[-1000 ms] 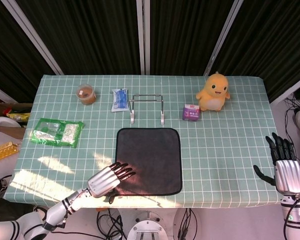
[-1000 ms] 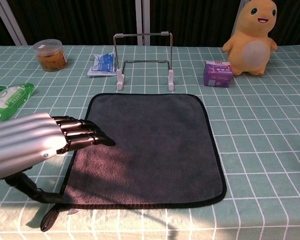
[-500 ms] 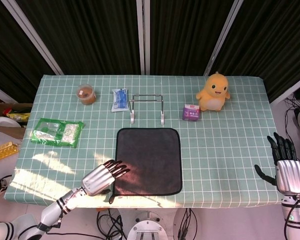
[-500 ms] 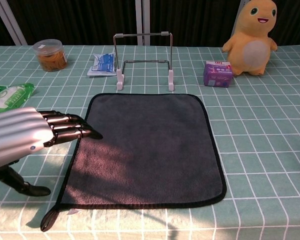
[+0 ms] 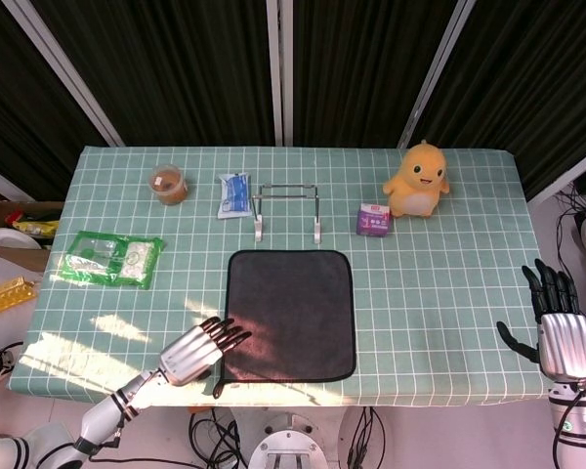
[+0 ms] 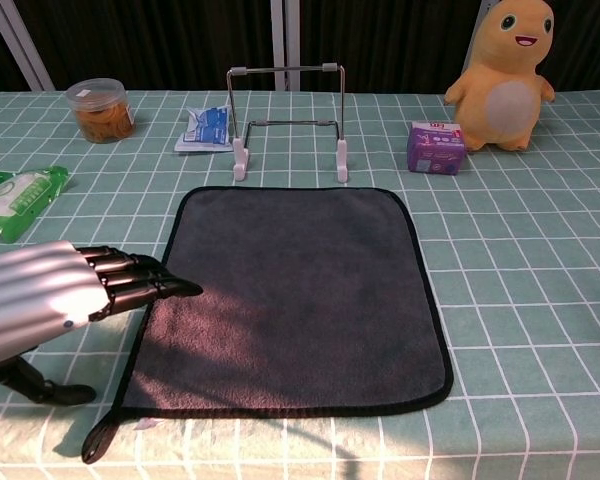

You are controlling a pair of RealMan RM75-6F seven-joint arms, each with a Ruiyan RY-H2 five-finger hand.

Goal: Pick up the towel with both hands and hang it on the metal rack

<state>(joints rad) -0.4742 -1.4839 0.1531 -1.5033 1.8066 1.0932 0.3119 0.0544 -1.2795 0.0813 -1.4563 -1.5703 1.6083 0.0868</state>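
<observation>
Dark curtains hung behind the table [image 5: 449,303], whose green checked cloth carried the towel [image 5: 291,315] flat near the middle of the front edge, all four corners down and nothing lifted. It lay almost square, its slightly longer axis running from the front edge toward the back, so that its far hem faced the metal rack [image 5: 287,209], which stood upright just beyond it, apart from it. The left hand [image 5: 197,350] hovered at the towel's front left corner, fingers [image 6: 140,276] stretched out close together and pointing across the left hem, holding nothing; whether they touched the cloth could not be told. The right hand [image 5: 561,332] stood well apart past the table's right front corner, fingers raised and spread, empty. The step looked like the opening approach: no grasp was made, and the next move seemingly called for the left hand alone to pinch the towel's front left corner
</observation>
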